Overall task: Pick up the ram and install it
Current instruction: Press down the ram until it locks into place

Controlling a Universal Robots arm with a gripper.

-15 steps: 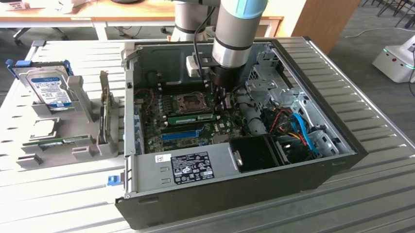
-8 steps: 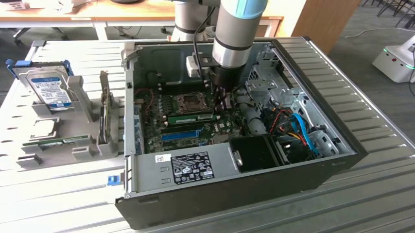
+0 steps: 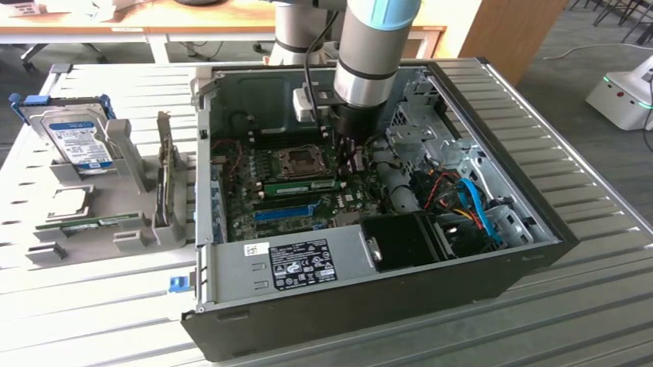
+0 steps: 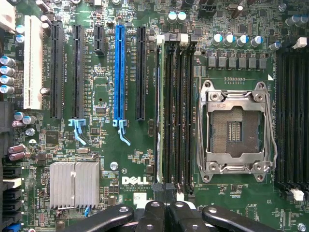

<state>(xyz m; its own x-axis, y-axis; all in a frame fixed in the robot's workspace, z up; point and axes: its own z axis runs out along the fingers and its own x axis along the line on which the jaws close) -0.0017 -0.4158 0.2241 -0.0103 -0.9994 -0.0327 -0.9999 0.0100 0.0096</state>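
**Memory stick standing in its slot, pincer closed at the slot's near end**

The gripper [image 3: 352, 159] hangs inside the open computer case [image 3: 337, 310], low over the motherboard [image 4: 145, 159]. In the wrist view the gripper [image 4: 164, 207] has its two black fingers [image 4: 153, 212] brought together, and nothing can be seen between them.

The ram [image 4: 158, 121] stands on edge in the memory slot that runs straight away from the fingertips. Its near end lies just ahead of them, and its thin green edge and pale label face the camera. Contact between fingers and stick cannot be judged, nor whether the stick is pressed fully home. In the exterior view the ram [image 3: 306, 186] appears as a green bar beside the gripper, toward the exterior view's left.

Three empty black memory slots [image 4: 179, 111] lie alongside the stick. Beyond them, ahead of the gripper and to one side, is the bare CPU socket [image 4: 235, 128] with its metal frame. On the ram's other side sit a black expansion slot [image 4: 140, 72] and then the blue expansion slot [image 4: 119, 72]. A finned silver heat sink [image 4: 75, 184] is level with the fingertips, well off to that same side.

Outside the case, far from the gripper toward the exterior view's left, a hard drive [image 3: 82, 141] with a blue label stands in a grey holder [image 3: 133, 153], and a second green memory stick [image 3: 102, 223] sits in front of it in the same holder.
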